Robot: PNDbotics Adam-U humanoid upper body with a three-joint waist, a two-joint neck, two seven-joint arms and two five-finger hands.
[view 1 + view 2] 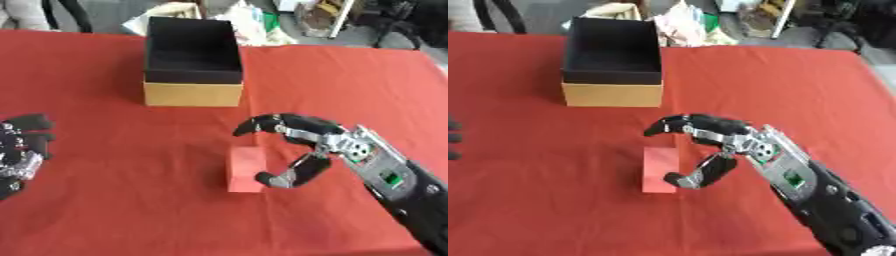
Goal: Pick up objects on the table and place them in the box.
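The right hand [306,150] hung spread around a red block [247,169] near the middle of the red table [105,210] — thumb hovering in front of its near right edge, fingers arched above, grasping nothing. Farther off stood the box [192,62], nothing between. The left hand [22,150] rested at the left edge — released, not clenched.

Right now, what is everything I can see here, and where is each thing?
Tablecloth: one, red, covering the table.
Box: one, tan outside, black inside, open, at the far middle.
Block: one, red, standing on the cloth in front of the box.
Clutter: white and green things, beyond the far edge.
Left hand: black, at the left edge, fingers open, holding nothing.
Right hand: black and silver, open around the block's right side.
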